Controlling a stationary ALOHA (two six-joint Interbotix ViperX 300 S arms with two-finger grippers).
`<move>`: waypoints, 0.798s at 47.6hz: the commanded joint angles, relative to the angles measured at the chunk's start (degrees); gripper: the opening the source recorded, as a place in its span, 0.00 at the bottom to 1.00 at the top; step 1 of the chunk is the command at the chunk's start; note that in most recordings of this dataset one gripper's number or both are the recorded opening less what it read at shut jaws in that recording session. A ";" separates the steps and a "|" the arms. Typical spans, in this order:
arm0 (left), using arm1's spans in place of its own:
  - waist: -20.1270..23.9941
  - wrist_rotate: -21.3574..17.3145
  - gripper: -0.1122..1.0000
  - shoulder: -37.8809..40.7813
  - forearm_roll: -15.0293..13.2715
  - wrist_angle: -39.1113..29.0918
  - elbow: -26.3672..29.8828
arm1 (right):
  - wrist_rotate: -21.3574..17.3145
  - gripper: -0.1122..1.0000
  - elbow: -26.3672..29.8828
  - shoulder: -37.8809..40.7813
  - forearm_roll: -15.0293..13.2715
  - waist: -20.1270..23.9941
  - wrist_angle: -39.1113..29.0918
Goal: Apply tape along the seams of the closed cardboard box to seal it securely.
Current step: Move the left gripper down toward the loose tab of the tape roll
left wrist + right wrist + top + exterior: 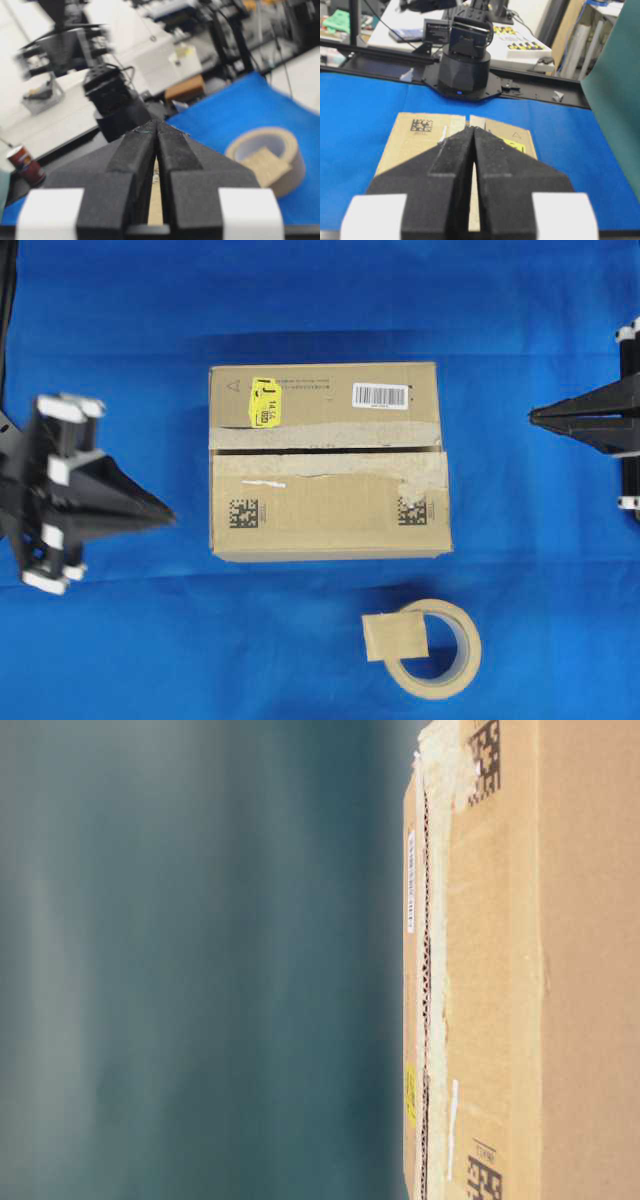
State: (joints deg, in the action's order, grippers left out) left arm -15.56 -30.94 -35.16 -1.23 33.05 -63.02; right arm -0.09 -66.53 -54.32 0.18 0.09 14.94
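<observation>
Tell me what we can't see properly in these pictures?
- Box label and sticker print: too small, overhead view.
- Roll: blurred, left wrist view.
- Box's near end: hidden behind the right gripper, right wrist view.
- Box in the table-level view: cut off by the picture edges; the background is blur.
- Tape sticking to the roll or only lying on it: unclear.

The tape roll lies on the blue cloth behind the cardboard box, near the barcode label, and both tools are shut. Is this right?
Not quite. In the overhead view the tape roll lies in front of the cardboard box, below the matrix-code side, away from the barcode label. Both tools, left and right, are shut.
</observation>
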 commanded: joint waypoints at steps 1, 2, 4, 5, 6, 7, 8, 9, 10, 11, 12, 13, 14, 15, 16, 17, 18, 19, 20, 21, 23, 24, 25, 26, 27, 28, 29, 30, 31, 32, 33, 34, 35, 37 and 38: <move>-1.14 -3.16 0.12 3.43 0.00 0.62 3.16 | 0.00 0.09 1.67 0.26 0.09 0.00 0.88; -1.41 -4.22 0.13 4.48 -0.09 0.62 3.60 | 0.00 0.09 1.76 0.26 0.09 0.00 0.97; -1.85 -6.15 0.18 6.50 -0.09 0.35 4.48 | 0.00 0.09 1.93 0.18 0.09 0.00 0.97; -2.02 -7.65 0.21 8.00 0.00 0.35 5.45 | 0.00 0.09 1.93 0.26 0.09 0.00 1.05; -2.20 -8.53 0.24 9.14 -0.09 0.26 6.06 | 0.00 0.09 1.93 0.26 0.09 0.00 1.05; -2.37 -9.40 0.27 10.20 -0.09 0.18 6.77 | 0.00 0.09 1.93 0.26 0.09 0.00 1.05; -2.55 -10.20 0.32 11.34 -0.09 0.00 7.38 | 0.00 0.09 2.02 0.26 0.09 0.00 1.05; -2.72 -11.16 0.37 12.39 -0.09 -0.26 8.09 | 0.00 0.09 2.02 0.26 0.09 0.00 1.05; -2.90 -12.13 0.42 13.54 -0.09 -0.44 8.70 | 0.00 0.09 2.02 0.26 0.09 0.09 1.05; -3.25 -13.45 0.47 15.12 -0.09 -1.05 9.76 | 0.09 0.09 2.11 0.26 0.09 0.00 1.05; -3.43 -14.50 0.54 16.08 -0.09 -1.41 10.46 | 0.09 0.09 2.11 0.26 0.09 0.00 1.05; -3.52 -15.47 0.59 17.23 -0.09 -1.93 11.16 | 0.09 0.09 2.11 0.26 0.09 0.09 1.05; -3.60 -16.61 0.64 18.37 -0.09 -2.46 11.78 | 0.09 0.09 2.11 0.26 0.09 0.00 1.05; -3.69 -17.84 0.67 19.42 -0.09 -2.99 12.48 | 0.09 0.09 2.11 0.18 0.09 0.00 1.05; -3.69 -19.16 0.69 20.48 -0.09 -3.52 13.10 | 0.09 0.09 2.20 0.26 0.09 0.09 1.05; -3.69 -20.30 0.69 21.71 -0.18 -3.96 13.80 | 0.09 0.09 2.11 0.26 0.09 0.00 1.05; -3.69 -21.53 0.68 22.85 -0.09 -4.39 14.50 | 0.18 0.09 2.20 0.26 0.09 0.00 1.05; -3.69 -22.76 0.66 23.99 -0.09 -4.83 15.12 | 0.18 0.09 2.11 0.26 0.09 0.00 0.97; -3.69 -23.99 0.65 25.22 -0.18 -5.10 15.91 | 0.18 0.09 2.11 0.18 0.09 0.00 1.05; -3.78 -25.14 0.65 26.37 -0.18 -5.45 16.61 | 0.18 0.09 2.20 0.26 0.09 0.00 1.05; -3.96 -26.89 0.63 28.56 -0.26 -6.06 18.11 | 0.18 0.09 2.11 0.26 0.09 0.09 1.05; -4.31 -27.69 0.63 29.62 -0.35 -6.33 18.90 | 0.26 0.09 2.20 0.26 0.09 0.09 0.88; -4.57 -29.00 0.63 31.11 -0.53 -6.86 20.04 | 0.26 0.09 2.11 0.26 0.09 0.00 0.88; -4.83 -29.79 0.63 32.08 -0.70 -7.29 20.92 | 0.26 0.09 2.11 0.26 0.09 0.00 0.79; -4.92 -30.59 0.63 32.96 -0.79 -7.65 21.71 | 0.26 0.09 2.20 0.26 0.09 0.09 0.79; -5.10 -31.20 0.63 33.75 -0.88 -8.09 22.50 | 0.26 0.09 2.20 0.26 0.09 0.00 0.79; -5.19 -31.55 0.63 34.45 -0.88 -8.53 23.29 | 0.35 0.09 2.11 0.26 0.09 0.00 0.79; -5.27 -31.99 0.62 35.24 -0.88 -9.05 23.91 | 0.35 0.09 2.11 0.26 0.09 0.09 0.79; -5.36 -32.43 0.62 35.77 -0.88 -9.49 24.61 | 0.35 0.09 2.11 0.26 0.09 0.00 0.88; -5.45 -32.87 0.62 36.47 -0.88 -10.02 25.22 | 0.44 0.09 2.11 0.26 0.09 0.09 0.79; -5.45 -33.22 0.62 37.09 -0.88 -10.55 25.84 | 0.44 0.09 2.11 0.26 0.09 0.00 0.79; -5.45 -33.49 0.62 38.06 -0.88 -11.25 26.63 | 0.44 0.09 2.20 0.26 0.09 0.09 0.79; -5.45 -33.75 0.62 38.76 -0.88 -11.60 27.16 | 0.44 0.09 2.11 0.26 0.09 0.09 0.79; -5.45 -34.19 0.62 40.17 -0.88 -12.57 28.04 | 0.44 0.09 2.20 0.26 0.09 0.09 0.79; -5.45 -34.37 0.62 40.96 -0.88 -12.92 28.48 | 0.44 0.09 2.11 0.26 0.09 0.00 0.79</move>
State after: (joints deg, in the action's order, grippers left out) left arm -21.01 -64.95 4.39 -1.93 21.18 -37.09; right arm 0.26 -65.92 -54.23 0.09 0.18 15.29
